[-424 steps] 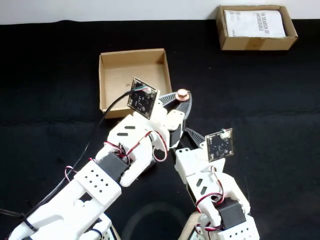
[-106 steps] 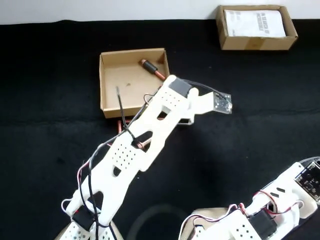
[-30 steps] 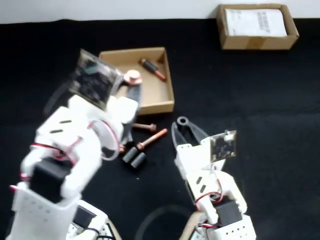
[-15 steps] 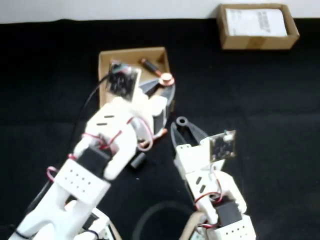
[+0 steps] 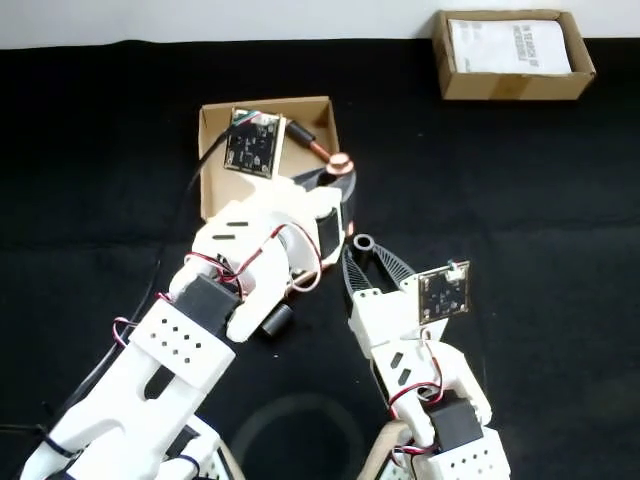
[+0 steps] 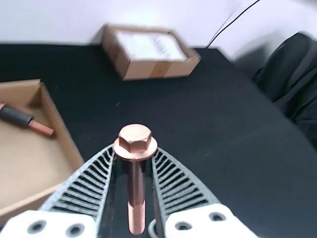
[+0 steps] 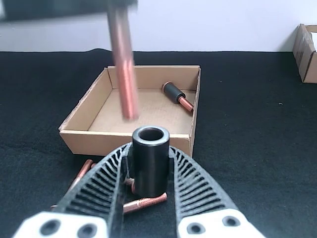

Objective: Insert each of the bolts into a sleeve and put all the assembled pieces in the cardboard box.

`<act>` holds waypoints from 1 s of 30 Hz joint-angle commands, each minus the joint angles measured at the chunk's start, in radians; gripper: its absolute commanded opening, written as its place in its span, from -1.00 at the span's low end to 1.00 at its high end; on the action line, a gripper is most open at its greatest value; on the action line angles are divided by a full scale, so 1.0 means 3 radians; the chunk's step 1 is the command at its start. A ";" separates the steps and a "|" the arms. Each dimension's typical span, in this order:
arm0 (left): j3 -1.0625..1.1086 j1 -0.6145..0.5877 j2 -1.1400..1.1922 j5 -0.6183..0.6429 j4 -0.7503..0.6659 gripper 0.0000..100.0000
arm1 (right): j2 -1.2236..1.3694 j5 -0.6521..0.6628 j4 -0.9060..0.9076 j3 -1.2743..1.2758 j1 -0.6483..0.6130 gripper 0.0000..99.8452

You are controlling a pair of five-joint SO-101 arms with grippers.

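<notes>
Bolt point(image 6: 134, 188), copper, head up, sits clamped in the left pincer point(image 6: 134, 151), whose arm leans across toward the right pincer point(image 7: 150, 148); that one grips a black sleeve point(image 7: 150, 166) upright. Just beyond them, the cardboard box point(image 7: 126, 135) holds one assembled piece point(image 7: 177, 95); loose bolts point(image 7: 148, 202) lie on the bench point(image 7: 247, 148) beneath.

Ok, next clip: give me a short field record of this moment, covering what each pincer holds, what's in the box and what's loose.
Left pincer: shut on copper bolt, head up
Right pincer: shut on black sleeve, bore facing up
Bolt versus sleeve: tip higher, toward the box, apart; not inserted
Cardboard box: one assembled piece lying inside
Loose on table: at least two loose bolts near the box; a loose sleeve
Other: second box holding paper, far side
</notes>
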 commanded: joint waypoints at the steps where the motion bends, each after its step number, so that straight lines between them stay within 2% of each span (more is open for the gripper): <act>1: -0.0345 0.0090 -0.0008 0.0000 -0.0097 -0.98 | -0.0054 -0.0015 -0.0023 0.0453 -0.0008 -0.99; 12: -0.0064 0.0269 0.0003 -0.0015 -0.0107 -0.98 | -0.0054 -0.0015 -0.0023 0.0453 -0.0008 -0.99; 15: 0.0043 0.0269 -0.0003 -0.0199 -0.0107 -0.98 | -0.0054 -0.0015 -0.0023 0.0453 -0.0008 -0.99; 20: 0.0166 0.0279 -0.0003 -0.0225 -0.0113 -0.98 | -0.0054 -0.0015 -0.0023 0.0453 -0.0003 -0.99; 25: 0.0432 0.0274 -0.0008 -0.0240 -0.0332 -0.98 | -0.0054 -0.0015 -0.0023 0.0458 -0.0003 -0.99; 30: 0.0529 0.0315 -0.0013 -0.0240 -0.0353 -0.98 | -0.0054 -0.0015 -0.0023 0.0458 -0.0003 -0.99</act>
